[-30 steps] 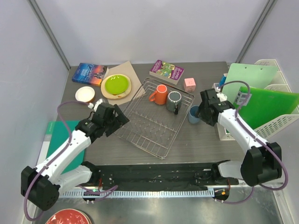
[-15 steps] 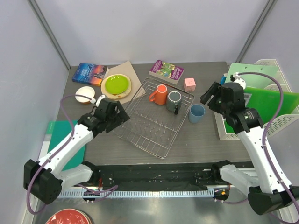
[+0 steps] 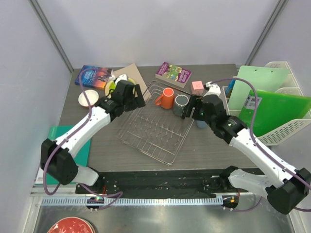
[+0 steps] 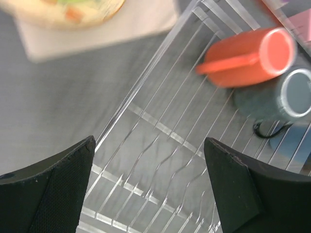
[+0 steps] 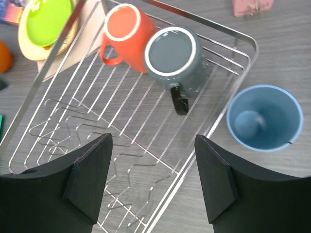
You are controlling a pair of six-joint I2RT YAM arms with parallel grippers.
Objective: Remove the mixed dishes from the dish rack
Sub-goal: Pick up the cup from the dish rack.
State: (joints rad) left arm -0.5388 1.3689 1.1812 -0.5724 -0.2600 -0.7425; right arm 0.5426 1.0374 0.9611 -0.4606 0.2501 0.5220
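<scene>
1. The left pincer (image 4: 149,143) is hovering wide open and empty over the dish rack (image 3: 160,138).
2. The right pincer (image 5: 153,141) is likewise hanging wide open, gripping nothing.
3. The orange mug (image 5: 127,26) and dark grey mug (image 5: 175,56) are sitting in the rack, apparently touching.
4. The light blue mug (image 5: 265,116) is standing upright on the counter (image 3: 214,145), just beside the rack.

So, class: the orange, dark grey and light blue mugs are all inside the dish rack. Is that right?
Not quite. The light blue mug stands on the table just outside the dish rack. Only the orange mug and the dark grey mug are inside it. The right wrist view shows this.
</scene>
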